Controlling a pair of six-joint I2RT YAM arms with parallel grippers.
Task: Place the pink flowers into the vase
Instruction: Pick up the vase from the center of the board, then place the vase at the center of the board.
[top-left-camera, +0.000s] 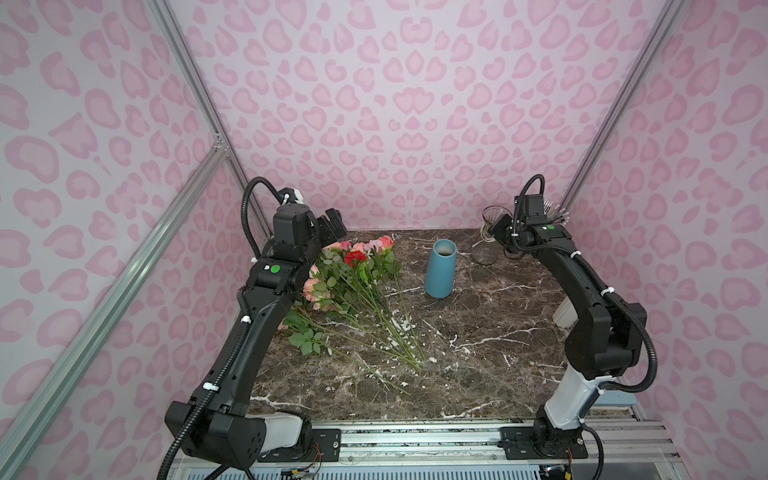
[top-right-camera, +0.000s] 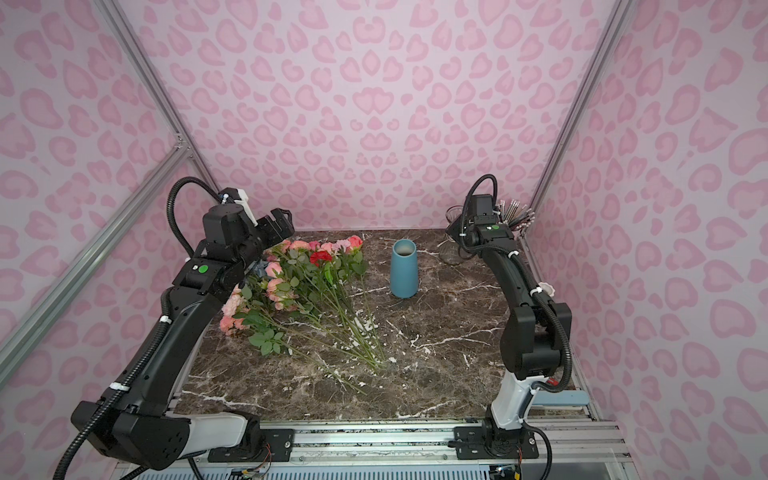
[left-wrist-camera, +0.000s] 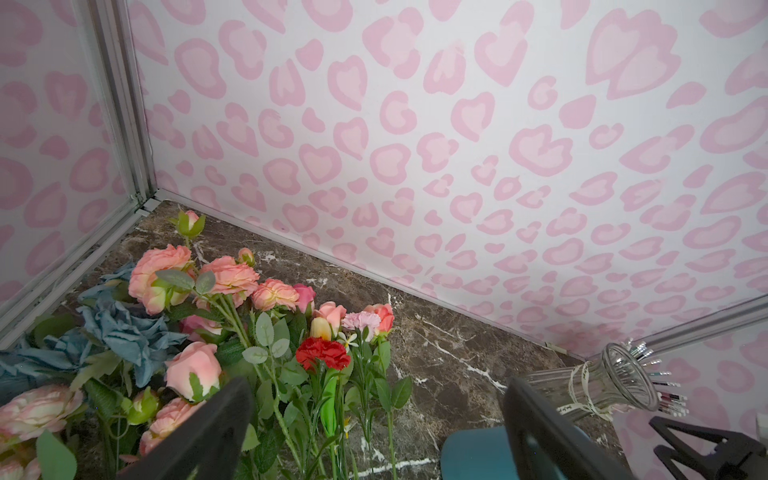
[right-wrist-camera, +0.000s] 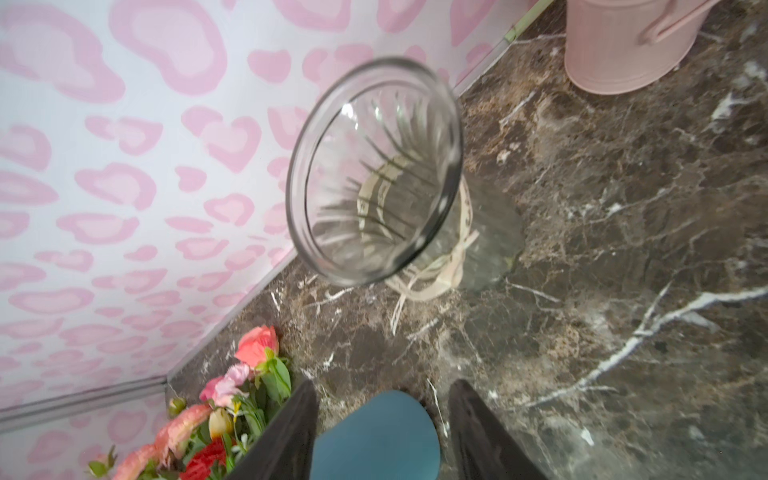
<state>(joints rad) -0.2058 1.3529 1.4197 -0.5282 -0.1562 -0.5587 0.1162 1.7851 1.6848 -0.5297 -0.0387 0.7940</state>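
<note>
Pink flowers lie heaped on the marble table. In both top views they're right under the L gripper and back along its arm, w/ stems fanning off toward the arm bases. L gripper hangs over the blooms, jaws wide, nothing in them. A red carnation is mixed into the bunch. The blue vase stands upright btwn the two grippers, apart from both, no flowers in it. R gripper is at the back, just beside a glass vase; can't read its jaws from up here.

L wrist view: fingers spread far apart, gripping nothing. Pink blooms sit by one finger, blue vase rim by the other. A dusty-blue bunch lies beside the pinks.

R wrist view: fingers parted, nothing held. Blue vase base shows btwn them but farther off. The glass vase is ahead of the tips, blurred, w/ a pink bucket beyond.
</note>
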